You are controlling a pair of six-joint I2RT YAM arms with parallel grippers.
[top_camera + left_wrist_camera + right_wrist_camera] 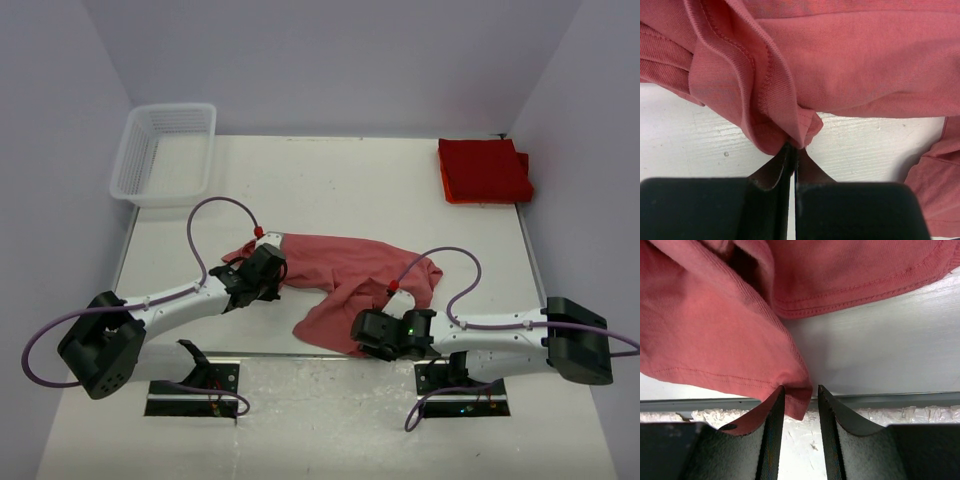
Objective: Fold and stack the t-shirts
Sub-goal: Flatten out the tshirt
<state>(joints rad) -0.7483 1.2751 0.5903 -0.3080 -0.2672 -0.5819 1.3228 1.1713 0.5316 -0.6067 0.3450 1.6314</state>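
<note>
The salmon shirt [340, 275] lies crumpled across the middle of the table [330, 180], not yet spread flat. One end is bunched at the left, and a flap sags toward the near edge. Each gripper sits at one end of it, probably so that the two can draw the cloth out between them and flatten it before folding.

The left gripper [792, 150] is clamped tight on a gathered fold near a stitched hem, and the jaws meet with cloth pinched at their tips. The right gripper [801, 395] has a hemmed corner lying in a narrow gap between its jaws. The corner touches one finger, but it is not pinched.

Both arms reach low over the table. The left arm angles forward and inward from its base. The right arm stretches inward along the near edge, with its wrist close to the surface.

The folded red stack [485, 170] waits at the far right corner, well apart from the shirt.
</note>
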